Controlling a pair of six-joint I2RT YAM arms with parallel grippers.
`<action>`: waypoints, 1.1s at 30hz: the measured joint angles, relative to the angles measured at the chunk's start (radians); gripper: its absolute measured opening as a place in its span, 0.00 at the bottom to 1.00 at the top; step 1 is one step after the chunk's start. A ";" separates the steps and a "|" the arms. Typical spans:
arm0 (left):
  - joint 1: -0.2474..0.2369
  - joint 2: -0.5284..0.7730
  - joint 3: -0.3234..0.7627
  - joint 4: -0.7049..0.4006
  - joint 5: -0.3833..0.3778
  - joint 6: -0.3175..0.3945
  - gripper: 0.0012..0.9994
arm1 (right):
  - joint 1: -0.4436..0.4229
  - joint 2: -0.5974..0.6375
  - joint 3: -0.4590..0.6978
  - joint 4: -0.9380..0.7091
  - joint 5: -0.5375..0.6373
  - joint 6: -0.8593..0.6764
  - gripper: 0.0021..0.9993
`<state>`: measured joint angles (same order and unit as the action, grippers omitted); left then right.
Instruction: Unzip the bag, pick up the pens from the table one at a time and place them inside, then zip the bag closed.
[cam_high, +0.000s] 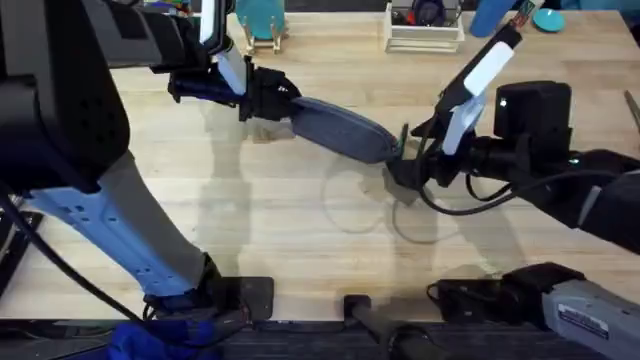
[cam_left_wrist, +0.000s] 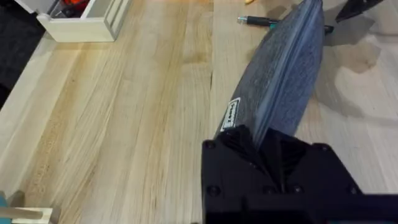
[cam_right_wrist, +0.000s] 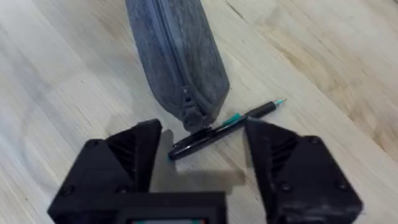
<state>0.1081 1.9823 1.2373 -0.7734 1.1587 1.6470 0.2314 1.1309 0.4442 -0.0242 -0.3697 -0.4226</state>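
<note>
1. Your left arm rose closest under the overhead camera, and its left gripper (cam_high: 262, 98) was clamped on one end of the bag (cam_high: 340, 128), as the left wrist view (cam_left_wrist: 261, 149) confirmed.
2. You had the bag's far end up off the table, where it stretched toward the right arm.
3. You kept the bag (cam_right_wrist: 177, 56) zipped, as far as I could judge, so unzipping, loading and closing all remained.
4. Your right gripper (cam_right_wrist: 202, 146) hung with fingers spread, straddling the zipper end (cam_right_wrist: 189, 112).
5. You had the dark pen (cam_right_wrist: 224, 127) lying just beside that end, not yet packed.
</note>
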 joint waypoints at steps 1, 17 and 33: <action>0.000 0.000 0.000 0.000 0.000 0.000 0.04 | 0.000 0.000 0.000 0.000 -0.001 0.001 0.78; 0.000 0.000 0.000 0.000 0.000 0.000 0.04 | -0.001 0.042 0.000 0.039 -0.025 0.004 0.50; 0.000 0.000 0.000 0.000 0.000 0.000 0.04 | -0.003 0.061 0.000 0.047 -0.046 0.004 0.03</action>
<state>0.1081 1.9823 1.2373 -0.7731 1.1584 1.6470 0.2283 1.1915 0.4438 0.0227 -0.4152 -0.4191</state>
